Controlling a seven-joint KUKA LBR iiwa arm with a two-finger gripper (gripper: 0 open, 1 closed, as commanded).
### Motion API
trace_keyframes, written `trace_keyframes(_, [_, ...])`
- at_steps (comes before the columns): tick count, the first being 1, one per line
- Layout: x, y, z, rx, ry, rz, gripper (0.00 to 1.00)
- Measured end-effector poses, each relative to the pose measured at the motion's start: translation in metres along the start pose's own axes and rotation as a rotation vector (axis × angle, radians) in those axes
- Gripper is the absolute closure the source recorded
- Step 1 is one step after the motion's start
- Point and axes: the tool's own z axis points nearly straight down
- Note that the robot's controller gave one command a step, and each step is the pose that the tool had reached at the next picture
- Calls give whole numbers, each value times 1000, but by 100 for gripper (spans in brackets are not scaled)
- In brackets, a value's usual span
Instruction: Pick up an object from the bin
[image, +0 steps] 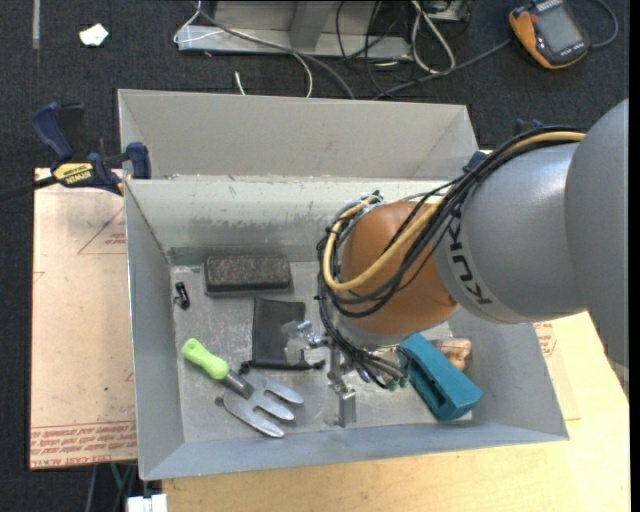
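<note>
Though partly masked by the orange wrist cover and looping cables, set low over the front floor of the bin: gripper, pointing down between a garden fork with lime-green handle and grey metal tines, flat to its left, and a teal-blue blocky tool to its right. Just behind, a black flat square, right edge hidden by cables. Cannot tell how wide the gripper stands. Reaching in from the right, grey arm, bent steeply downward
</note>
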Motion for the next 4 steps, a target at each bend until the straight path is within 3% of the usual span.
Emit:
trace_keyframes(1, [-25, 14, 10, -1, -1, 203, 0])
trace_keyframes(2, [-44, 8, 12, 0, 2, 284, 0])
trace_keyframes(3, [-38, 6, -1, -1, 2, 193, 0])
trace_keyframes(4, [-56, 3, 25, -1, -2, 422, 0])
